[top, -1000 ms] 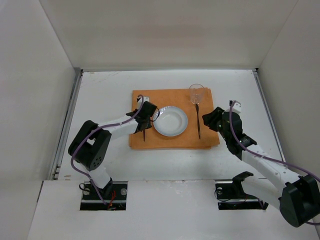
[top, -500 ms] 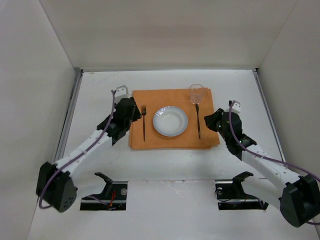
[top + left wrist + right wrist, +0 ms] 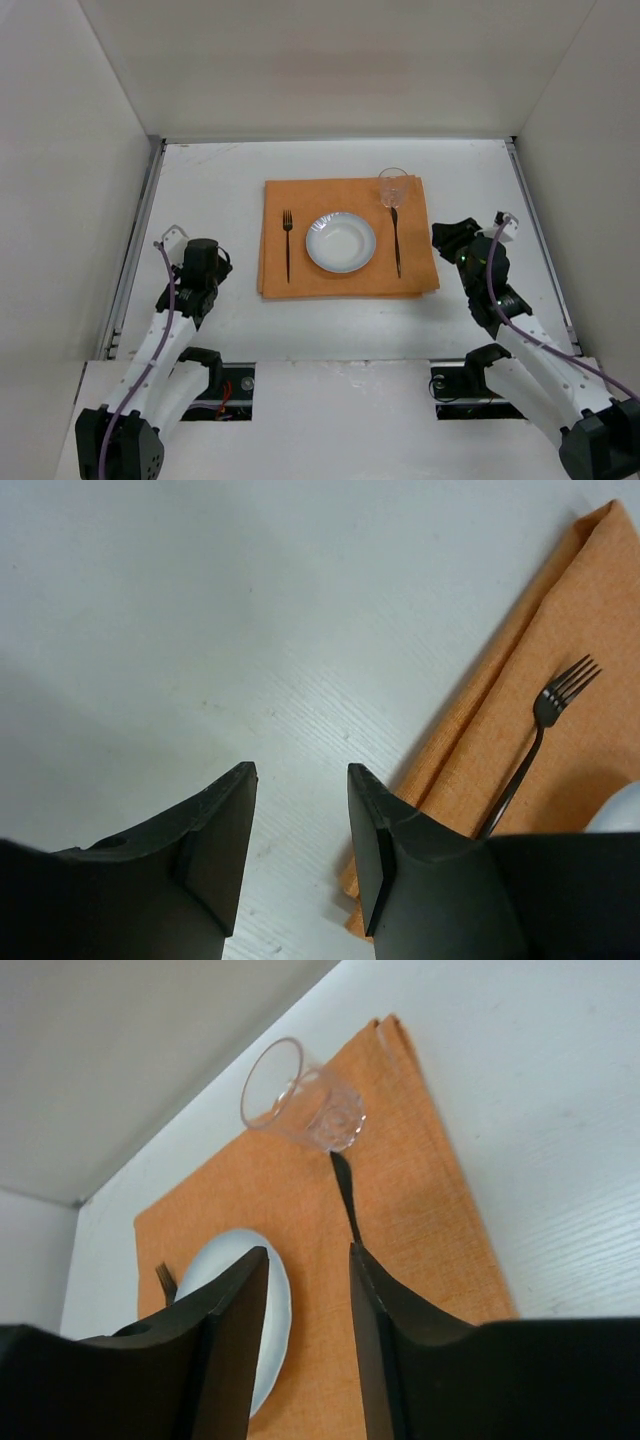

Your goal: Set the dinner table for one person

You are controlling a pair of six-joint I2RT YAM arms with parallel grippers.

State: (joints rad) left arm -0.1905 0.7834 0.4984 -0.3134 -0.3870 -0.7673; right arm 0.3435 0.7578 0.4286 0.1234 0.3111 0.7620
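The white dinner table (image 3: 220, 170) carries an orange mat (image 3: 345, 280). On the mat lie a white plate (image 3: 341, 242), a dark fork (image 3: 288, 245) to its left and a dark knife (image 3: 397, 245) to its right. A clear glass (image 3: 393, 186) stands above the knife. My left gripper (image 3: 212, 262) is open and empty over bare table left of the mat; its wrist view shows the gripper (image 3: 300, 790), the mat edge (image 3: 470, 740) and the fork (image 3: 545, 715). My right gripper (image 3: 447, 238) is open and empty at the mat's right edge; its wrist view shows the gripper (image 3: 308, 1260), glass (image 3: 300, 1100), knife (image 3: 345, 1185) and plate (image 3: 275, 1300).
Thin metal rails run along the table's left edge (image 3: 135, 240) and right edge (image 3: 535, 230). White walls enclose the table at the back and sides. The arm bases sit at the near edge.
My left gripper has drawn back from the fork on the mat, moving left and toward the near edge. My right gripper has moved a little right, off the mat. The place setting has not moved.
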